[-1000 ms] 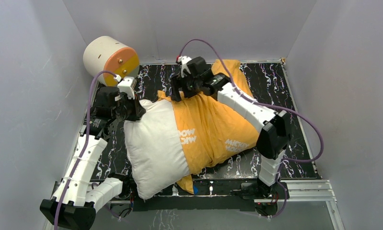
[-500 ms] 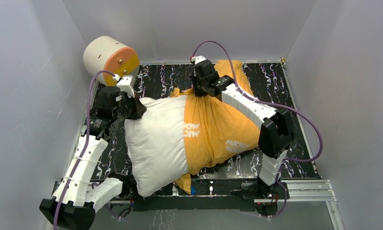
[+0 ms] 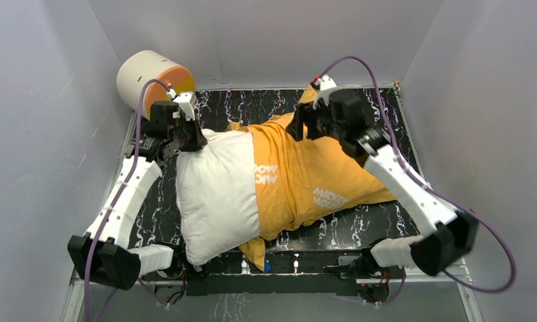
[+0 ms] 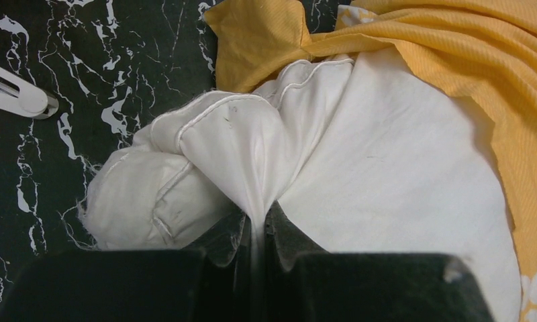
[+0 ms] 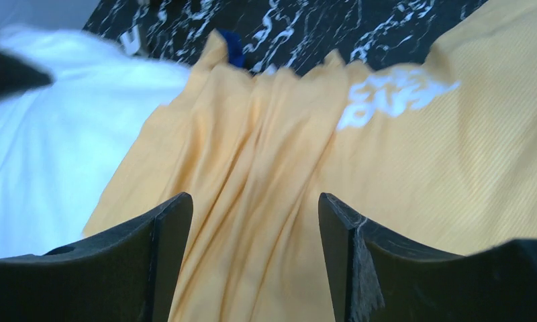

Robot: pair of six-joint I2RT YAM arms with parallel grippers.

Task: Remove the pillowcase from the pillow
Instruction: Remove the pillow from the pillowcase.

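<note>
My left gripper [image 4: 256,231] clamps the pillow [image 4: 400,174] at its far-left corner. My right gripper [image 5: 252,215] hangs spread over the pillowcase [image 5: 400,174], apparently not touching; its hem crosses mid-pillow.

A black desk top [image 3: 239,107] veined with white marbling fills the floor of a booth with plain grey walls [image 3: 266,33]. At the far left corner a cream cylinder [image 3: 145,75] lies on its side against the left wall, its orange-yellow end facing the desk. A small white plastic piece [image 4: 17,97] lies flat on the marbling.
</note>
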